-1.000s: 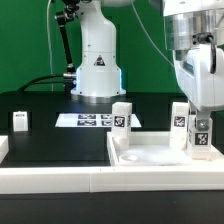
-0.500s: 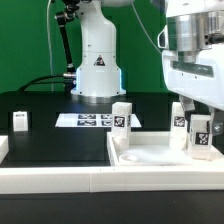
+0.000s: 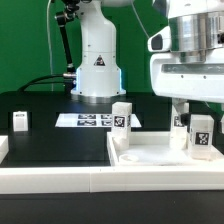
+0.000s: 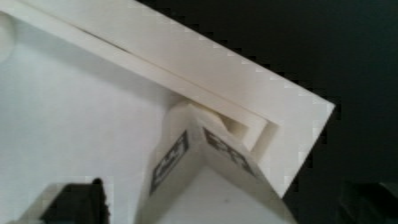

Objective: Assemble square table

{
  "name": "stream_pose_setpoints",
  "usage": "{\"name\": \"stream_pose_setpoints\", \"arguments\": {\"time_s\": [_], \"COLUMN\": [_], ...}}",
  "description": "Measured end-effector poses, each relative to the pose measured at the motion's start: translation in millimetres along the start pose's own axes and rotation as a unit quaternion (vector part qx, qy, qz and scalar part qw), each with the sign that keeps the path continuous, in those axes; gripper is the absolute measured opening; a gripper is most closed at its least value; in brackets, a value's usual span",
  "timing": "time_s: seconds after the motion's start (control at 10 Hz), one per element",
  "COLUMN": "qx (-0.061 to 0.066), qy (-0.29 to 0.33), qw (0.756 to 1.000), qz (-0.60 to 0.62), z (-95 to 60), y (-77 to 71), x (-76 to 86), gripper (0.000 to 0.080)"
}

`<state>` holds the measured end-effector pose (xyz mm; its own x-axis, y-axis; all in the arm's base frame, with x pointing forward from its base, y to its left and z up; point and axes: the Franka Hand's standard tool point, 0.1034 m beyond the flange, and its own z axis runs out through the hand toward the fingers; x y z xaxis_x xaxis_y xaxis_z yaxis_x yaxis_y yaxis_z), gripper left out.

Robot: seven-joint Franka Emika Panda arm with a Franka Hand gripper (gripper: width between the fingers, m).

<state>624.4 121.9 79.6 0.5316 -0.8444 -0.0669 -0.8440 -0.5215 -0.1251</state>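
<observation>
Green backdrop, black table [image 3: 60, 140]. At the exterior view's left, one loose leg peg [image 3: 20, 120] stands well apart from the square top [image 3: 150, 158], which lies white and recessed at the right. Pegs [image 3: 121, 117] stand upright at three corners, so you likely have one left. The gripper [image 4: 228, 203] hangs above the right-hand pegs [image 3: 202, 135], fingers apart, empty.
</observation>
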Motion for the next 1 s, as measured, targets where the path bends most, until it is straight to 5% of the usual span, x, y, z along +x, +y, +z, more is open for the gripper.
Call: {"name": "stream_pose_setpoints", "arguments": {"time_s": [1.0], "qx": [-0.032], "qy": [0.014], "qw": [0.938], "qz": [-0.345], "z": [0.0], "y": [3.7], "x": [2.8], "gripper": [0.0649]}}
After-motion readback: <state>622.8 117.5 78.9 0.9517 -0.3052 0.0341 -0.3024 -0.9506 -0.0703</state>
